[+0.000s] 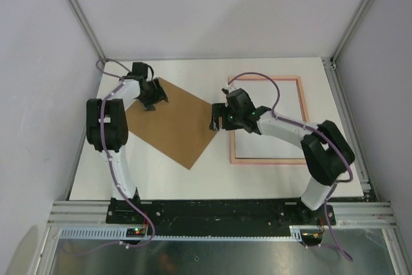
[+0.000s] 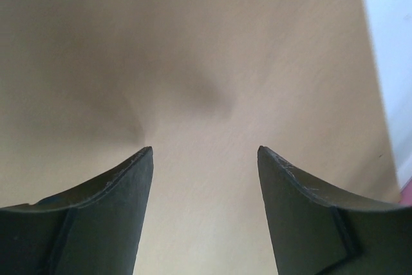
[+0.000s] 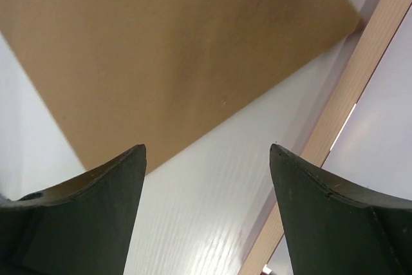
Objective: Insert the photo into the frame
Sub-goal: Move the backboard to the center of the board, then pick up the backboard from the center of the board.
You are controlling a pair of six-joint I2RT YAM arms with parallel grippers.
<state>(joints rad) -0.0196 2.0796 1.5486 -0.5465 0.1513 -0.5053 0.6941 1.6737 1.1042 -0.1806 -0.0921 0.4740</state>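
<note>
**Colleague:** Where is the frame?
**Operator:** I see the thin pink rectangular frame (image 1: 270, 78) lying flat toward the white table's (image 1: 257, 181) far right corner.
**Colleague:** And the grippers?
**Operator:** Both are spread wide and empty. The left gripper (image 1: 151, 102) is over the smooth brown board's (image 1: 170, 127) far-left corner, and the right gripper (image 1: 215, 120) is at its right corner.

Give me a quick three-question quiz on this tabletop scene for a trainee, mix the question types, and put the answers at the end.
1. True or false: the flat brown backing board lies inside the thin pink rectangular frame.
2. Which is nearer the frame: A, the left gripper, or B, the right gripper?
3. Fill in: both grippers' jaws stand ____.
Key: 1 false; 2 B; 3 open.
</note>
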